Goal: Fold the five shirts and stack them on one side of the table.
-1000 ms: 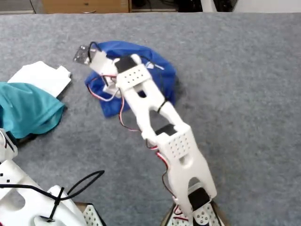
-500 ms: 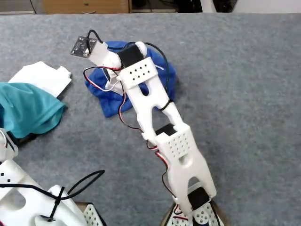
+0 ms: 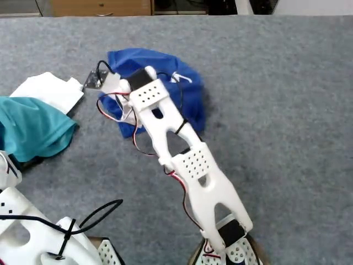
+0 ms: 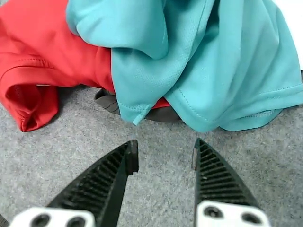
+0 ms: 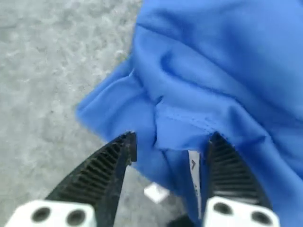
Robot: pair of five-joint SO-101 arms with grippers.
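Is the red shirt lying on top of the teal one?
No, the teal shirt drapes over the red shirt and covers part of it.

"Where was the right gripper (image 5: 173, 142)?"
"Above the edge of the crumpled shirt (image 5: 213, 71), with bare table (image 5: 47, 71) off to one side."
"And the left gripper (image 4: 164, 149)?"
"Well above the table, a heap just ahead of it: the top shirt (image 4: 213, 61) draped on the lower shirt (image 4: 42, 56). The flat shirt (image 3: 47, 91) lay beyond the heap."
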